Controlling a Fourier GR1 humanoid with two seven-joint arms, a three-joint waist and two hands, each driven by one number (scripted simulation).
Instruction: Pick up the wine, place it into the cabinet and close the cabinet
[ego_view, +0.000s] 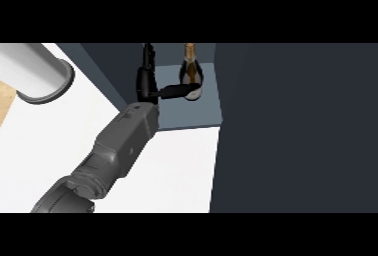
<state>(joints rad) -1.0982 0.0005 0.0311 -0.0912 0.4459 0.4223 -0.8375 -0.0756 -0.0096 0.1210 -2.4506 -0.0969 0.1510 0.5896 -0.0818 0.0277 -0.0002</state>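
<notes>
We are reaching our black left hand (151, 85) into the dark open cabinet (295, 125). Its fingers are lying straight, and the thumb is touching the base of the dark green wine bottle with a gold foil neck (191, 70), which is standing on the cabinet's grey-blue shelf (188, 117).

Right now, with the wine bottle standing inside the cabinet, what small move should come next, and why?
Probably draw the hand back out: the wine bottle stands upright on the cabinet floor, only a thumb reaches toward its base, and the door is not yet closed.
</notes>
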